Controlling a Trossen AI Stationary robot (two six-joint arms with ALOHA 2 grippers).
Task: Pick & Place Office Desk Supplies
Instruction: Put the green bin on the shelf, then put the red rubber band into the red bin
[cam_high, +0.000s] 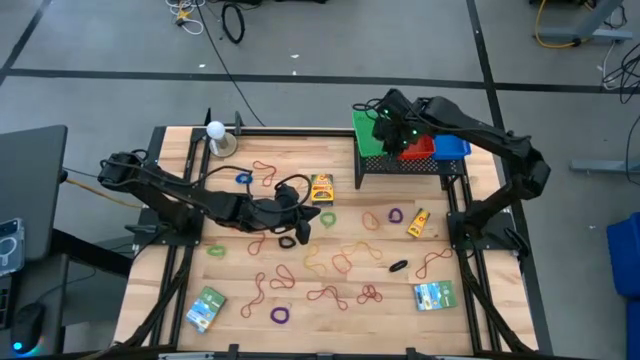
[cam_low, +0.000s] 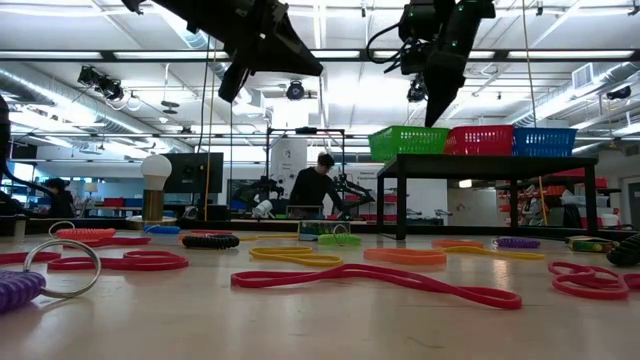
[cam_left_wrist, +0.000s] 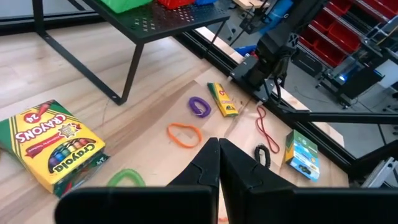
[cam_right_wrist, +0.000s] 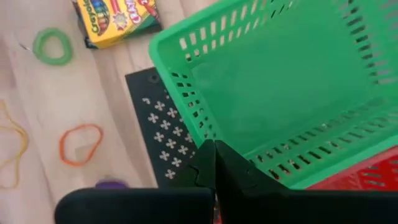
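Left gripper: out over the middle of the tabletop, just in front of the crayon box; its fingers are pressed together, nothing between them.
Right gripper: up over the green basket on the black rack at the far right; its fingers are closed tight too, empty, hanging over the basket's near rim.
Baskets: green, then red basket, then blue basket, side by side on the rack; the low view shows them in a row on top.
Crayon box: yellow, lying flat near the rack's left leg, lid face up.
Rubber bands: scattered all across the wood. A green loop sits just below the crayon box, an orange loop and a purple ring lie to its right, a blue ring is up by the left arm, and red loops trail along the front.
Small yellow crayon box: on its side, right of the purple ring.
Packets: one green-blue packet at front left, another packet at front right, both flat.
Black ring: near the front-right packet, apart from it.
White ball: on its round base at the far left edge.
Background: a person stands in the room beyond.
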